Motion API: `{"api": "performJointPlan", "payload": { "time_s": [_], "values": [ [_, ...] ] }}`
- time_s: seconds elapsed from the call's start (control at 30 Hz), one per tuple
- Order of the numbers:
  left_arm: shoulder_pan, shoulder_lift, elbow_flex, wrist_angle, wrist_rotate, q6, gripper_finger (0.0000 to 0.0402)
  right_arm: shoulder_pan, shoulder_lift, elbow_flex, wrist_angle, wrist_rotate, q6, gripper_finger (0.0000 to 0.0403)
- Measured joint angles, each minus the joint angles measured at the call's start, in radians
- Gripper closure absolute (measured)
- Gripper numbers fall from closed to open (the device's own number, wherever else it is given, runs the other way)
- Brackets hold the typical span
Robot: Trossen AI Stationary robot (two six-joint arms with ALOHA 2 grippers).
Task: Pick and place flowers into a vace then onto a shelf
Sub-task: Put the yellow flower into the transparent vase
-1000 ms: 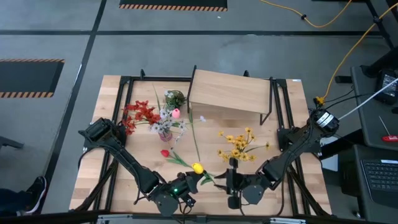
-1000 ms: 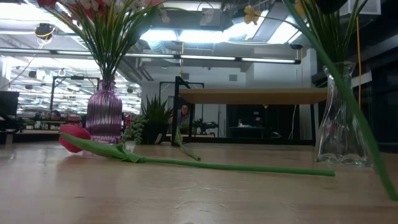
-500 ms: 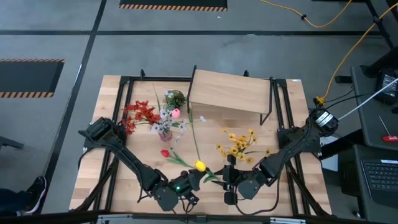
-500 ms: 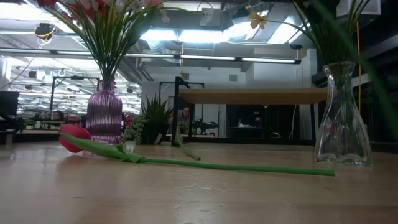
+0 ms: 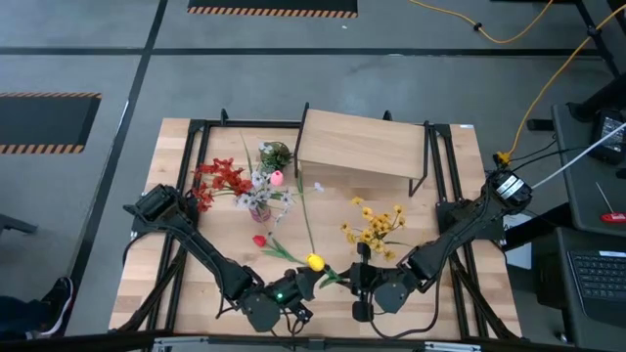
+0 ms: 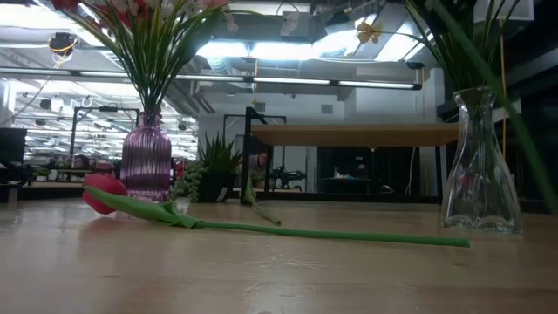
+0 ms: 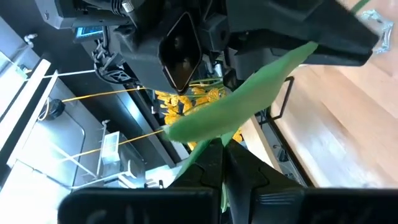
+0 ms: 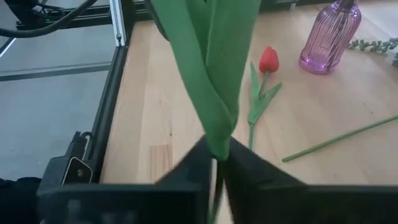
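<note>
Handover of the yellow tulip [image 5: 313, 261] between two arms, at the worktop's [image 5: 176, 176] near edge.

Left gripper [image 5: 311, 282] jaws clenched on its stem; right gripper [image 5: 358, 281] jaws look clamped on the same green stem, though the leaf hides contact. Next, likely: left lets go, right carries it to the clear vase [image 6: 479, 161].

Right pincer [image 8: 214, 163] now clamped on tulip stem [image 8: 214, 81]

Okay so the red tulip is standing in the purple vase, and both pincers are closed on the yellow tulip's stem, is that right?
Not quite. The red tulip lies flat on the table beside the purple vase, as the right wrist view shows. The rest holds: left pincer and right pincer are both closed on the yellow tulip.
</note>
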Motion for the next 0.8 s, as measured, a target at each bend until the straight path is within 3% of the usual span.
{"api": "performJointPlan", "payload": {
  "time_s": [0.07, 0.57, 0.7, 0.8],
  "values": [
    [-0.001, 0.000, 0.000, 0.000, 0.000, -0.025, 0.0398, 0.002, 0.000, 0.000, 0.002, 0.000, 0.001, 0.0392],
    [-0.053, 0.000, 0.000, -0.001, 0.009, -0.256, 0.0348, 0.032, 0.000, 0.000, 0.024, 0.039, 0.020, 0.0401],
    [-0.080, 0.000, 0.000, -0.001, -0.032, -0.318, 0.0335, 0.038, 0.000, 0.000, 0.034, 0.042, 0.016, 0.0401],
    [-0.095, 0.000, 0.000, -0.005, -0.070, -0.459, 0.0332, 0.047, 0.000, 0.000, 0.079, 0.045, -0.038, 0.0401]
  ]
}}
